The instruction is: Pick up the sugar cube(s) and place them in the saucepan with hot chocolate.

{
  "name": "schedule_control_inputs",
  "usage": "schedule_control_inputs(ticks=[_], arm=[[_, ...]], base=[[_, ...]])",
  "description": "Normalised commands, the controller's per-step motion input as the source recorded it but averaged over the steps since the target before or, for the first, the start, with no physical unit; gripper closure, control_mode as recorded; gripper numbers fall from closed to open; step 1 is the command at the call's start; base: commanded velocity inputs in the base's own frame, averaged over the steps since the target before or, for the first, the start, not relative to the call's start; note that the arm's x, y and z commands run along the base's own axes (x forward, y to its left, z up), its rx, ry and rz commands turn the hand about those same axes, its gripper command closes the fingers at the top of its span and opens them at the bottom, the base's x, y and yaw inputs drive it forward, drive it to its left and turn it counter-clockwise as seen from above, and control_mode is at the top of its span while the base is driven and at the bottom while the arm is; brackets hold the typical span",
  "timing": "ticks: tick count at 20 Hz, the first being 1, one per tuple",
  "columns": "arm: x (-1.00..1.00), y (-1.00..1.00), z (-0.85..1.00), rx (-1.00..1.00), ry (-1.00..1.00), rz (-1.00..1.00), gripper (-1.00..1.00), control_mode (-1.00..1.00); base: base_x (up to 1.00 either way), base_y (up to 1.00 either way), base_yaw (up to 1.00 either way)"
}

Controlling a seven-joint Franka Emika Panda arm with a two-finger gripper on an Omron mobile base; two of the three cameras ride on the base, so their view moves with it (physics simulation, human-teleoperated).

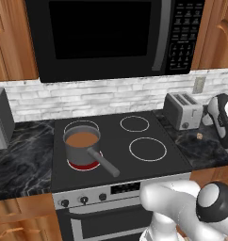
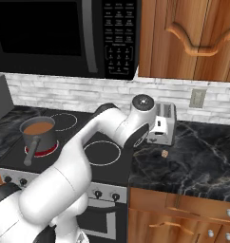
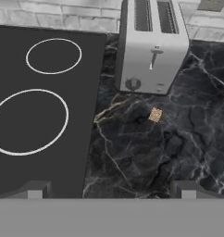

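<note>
Sugar cube [image 3: 155, 114] is the target, and from the fingers outward it goes like this: the gripper [image 3: 111, 187] hangs with its jaws spread wide and nothing between them, the two grey fingertips [image 3: 34, 189] rising at the bottom of the hand view over the black marble counter [image 3: 178, 152]. Ahead of them and a touch toward the right fingertip sits the little tan cube, alone on the counter just in front of the silver toaster [image 3: 153, 46] and clear of it. It looks roughly square, so I'd judge no long axis matters for the grasp. The cooktop [image 3: 40, 111] runs off to the left, and far across it the saucepan [image 1: 83, 147] sits on a glowing burner, hot chocolate [image 1: 82, 139] inside, well apart from the cube.
</note>
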Motion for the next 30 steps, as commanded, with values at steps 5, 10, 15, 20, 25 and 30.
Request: schedule_control_inputs(ticks=[5,10,15,20,25,30], arm=[[0.15,0.05,-0.13,-0.08,0.21,0.00,-1.00,-1.00],[0.04,0.00,-0.36,-0.01,0.07,0.00,-1.00,-1.00],[0.00,0.00,-0.29,0.00,0.03,0.00,-1.00,-1.00],[0.07,-0.06,-0.18,0.00,0.00,0.00,-1.00,-1.00],[0.19,-0.28,-0.30,0.00,0.00,0.00,-1.00,-1.00],[0.31,-0.35,-0.20,0.00,0.00,0.00,-1.00,-1.00]], base=[[0.00,0.00,0.00],[0.00,0.00,0.00],[0.00,0.00,0.00],[0.00,0.00,0.00],[0.00,0.00,0.00],[0.00,0.00,0.00]])
